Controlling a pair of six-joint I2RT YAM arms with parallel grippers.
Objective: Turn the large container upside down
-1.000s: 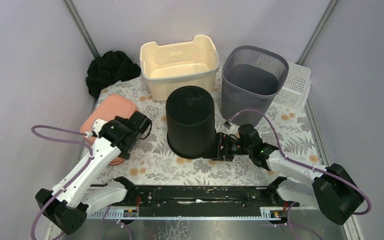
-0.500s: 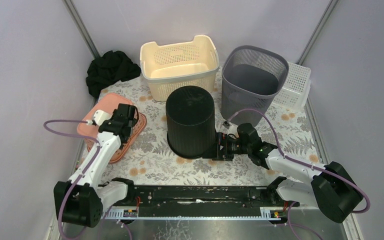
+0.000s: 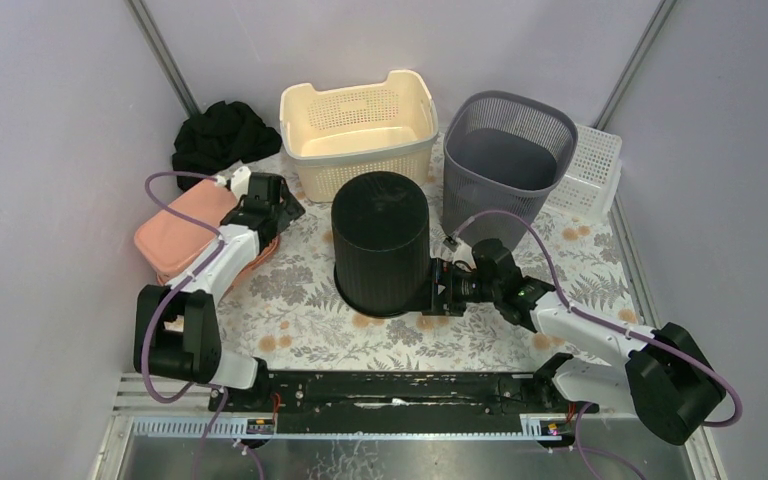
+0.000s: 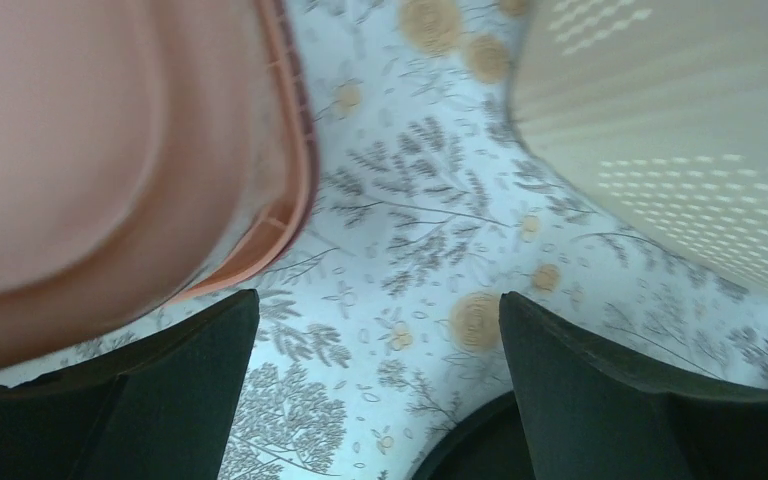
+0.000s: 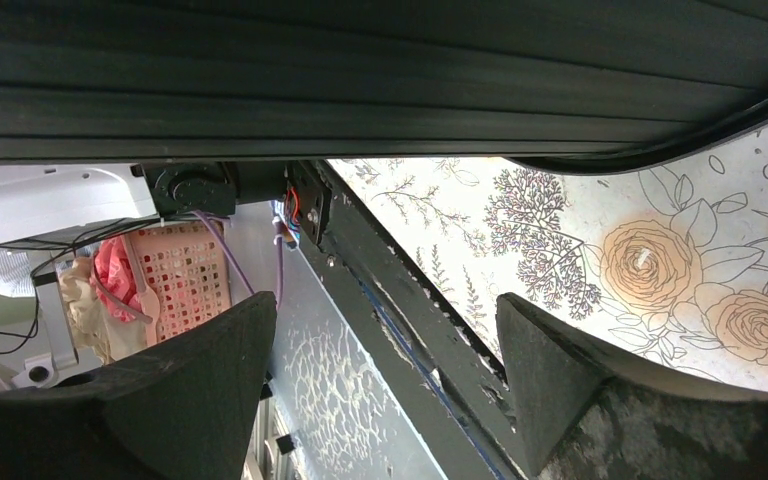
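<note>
The large black ribbed container point(image 3: 382, 245) stands in the middle of the table with its closed base up and its rim down. My right gripper point(image 3: 439, 292) is open at its lower right side, low by the rim. In the right wrist view the container's wall point(image 5: 360, 70) fills the top above my open, empty right gripper point(image 5: 385, 305). My left gripper point(image 3: 285, 212) is open and empty, to the left of the container. In the left wrist view my left gripper point(image 4: 378, 300) hangs over the floral cloth, with the container's edge point(image 4: 470, 450) at the bottom.
A pink basket point(image 3: 192, 232) lies at the left, close to my left wrist; it shows in the left wrist view point(image 4: 110, 150). A cream basket point(image 3: 358, 130), a grey bin point(image 3: 505, 160), a white basket point(image 3: 592, 165) and a black cloth point(image 3: 220, 140) line the back.
My left arm has swung back, from in front of the pink basket to the gap between it and the cream basket. The pink basket shifted slightly left. The right arm barely moved.
</note>
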